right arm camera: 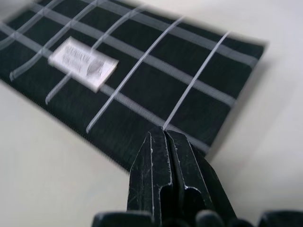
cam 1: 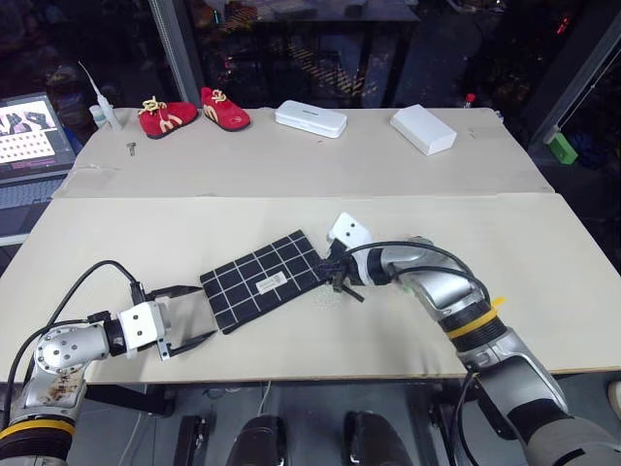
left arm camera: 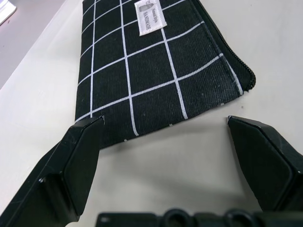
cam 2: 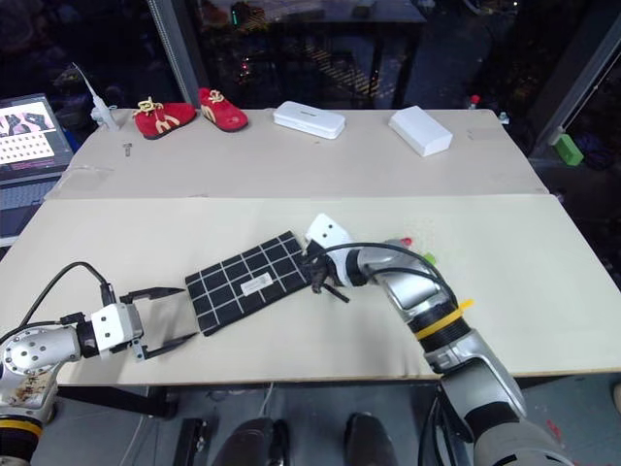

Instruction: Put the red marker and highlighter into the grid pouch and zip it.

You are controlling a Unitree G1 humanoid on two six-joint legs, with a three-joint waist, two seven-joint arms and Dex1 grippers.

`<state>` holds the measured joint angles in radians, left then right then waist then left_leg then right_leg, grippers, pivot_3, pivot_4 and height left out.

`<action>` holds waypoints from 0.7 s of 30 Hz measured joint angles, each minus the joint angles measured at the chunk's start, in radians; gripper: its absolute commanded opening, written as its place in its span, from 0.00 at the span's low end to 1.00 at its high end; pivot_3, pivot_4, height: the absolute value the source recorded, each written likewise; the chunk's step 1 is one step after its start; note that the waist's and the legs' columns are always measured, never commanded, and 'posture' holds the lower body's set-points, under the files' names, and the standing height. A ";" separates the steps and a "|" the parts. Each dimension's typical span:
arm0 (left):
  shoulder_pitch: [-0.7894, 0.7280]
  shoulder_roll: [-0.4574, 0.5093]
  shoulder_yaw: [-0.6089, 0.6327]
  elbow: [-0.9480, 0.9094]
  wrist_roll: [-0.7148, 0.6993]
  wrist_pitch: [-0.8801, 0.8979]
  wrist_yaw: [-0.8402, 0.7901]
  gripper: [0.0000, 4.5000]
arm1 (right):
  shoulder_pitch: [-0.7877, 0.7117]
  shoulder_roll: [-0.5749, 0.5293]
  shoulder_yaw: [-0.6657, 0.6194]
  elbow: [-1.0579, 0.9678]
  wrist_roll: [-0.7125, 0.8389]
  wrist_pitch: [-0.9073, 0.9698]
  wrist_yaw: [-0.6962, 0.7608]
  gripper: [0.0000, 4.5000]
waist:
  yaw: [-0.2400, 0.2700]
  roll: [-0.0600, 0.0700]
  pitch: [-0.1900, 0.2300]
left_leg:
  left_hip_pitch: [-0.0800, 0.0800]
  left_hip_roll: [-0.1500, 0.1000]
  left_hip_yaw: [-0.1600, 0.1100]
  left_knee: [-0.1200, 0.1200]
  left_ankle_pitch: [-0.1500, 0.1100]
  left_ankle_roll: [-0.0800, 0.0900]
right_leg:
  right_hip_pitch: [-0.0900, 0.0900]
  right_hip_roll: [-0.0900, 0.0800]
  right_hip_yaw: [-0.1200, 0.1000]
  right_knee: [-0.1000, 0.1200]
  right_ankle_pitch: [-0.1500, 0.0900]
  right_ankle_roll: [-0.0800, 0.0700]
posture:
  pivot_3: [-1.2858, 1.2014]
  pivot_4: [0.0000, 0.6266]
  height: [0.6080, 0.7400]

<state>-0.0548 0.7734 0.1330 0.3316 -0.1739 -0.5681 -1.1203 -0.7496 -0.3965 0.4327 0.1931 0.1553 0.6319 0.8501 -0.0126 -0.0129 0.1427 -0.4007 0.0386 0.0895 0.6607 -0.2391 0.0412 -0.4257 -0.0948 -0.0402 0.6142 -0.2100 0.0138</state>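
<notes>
The grid pouch, black with white lines and a small white label, lies flat and slanted near the table's front. My left gripper is open at the pouch's left end, its fingers straddling that corner just short of the fabric. My right gripper is shut at the pouch's right end, fingertips over its edge with nothing visible between them. Behind the right forearm peek a red tip, probably the red marker, and a light-green bit, probably the highlighter.
At the back of the table are red baby shoes, a rounded white case and a white box. A laptop sits off the left edge. A green block is beyond the right edge.
</notes>
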 measured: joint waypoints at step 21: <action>-0.087 -0.039 -0.134 0.055 0.080 -0.171 0.059 1.00 | -0.016 0.059 0.021 0.107 -0.136 -0.140 0.022 0.00 | 0.005 0.003 -0.006 | 0.005 -0.001 0.001 0.000 0.000 0.000 | 0.004 -0.001 0.000 0.002 0.000 0.000 | 0.52 0.24 1.00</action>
<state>-0.1416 0.7349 -0.0010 0.3871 -0.0941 -0.7392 -1.0618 -0.7652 -0.3374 0.4537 0.2998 0.0195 0.4921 0.8718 -0.0080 -0.0098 0.1372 -0.3957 0.0377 0.0910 0.6608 -0.2388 0.0408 -0.4219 -0.0959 -0.0397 0.6166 -0.2100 0.0138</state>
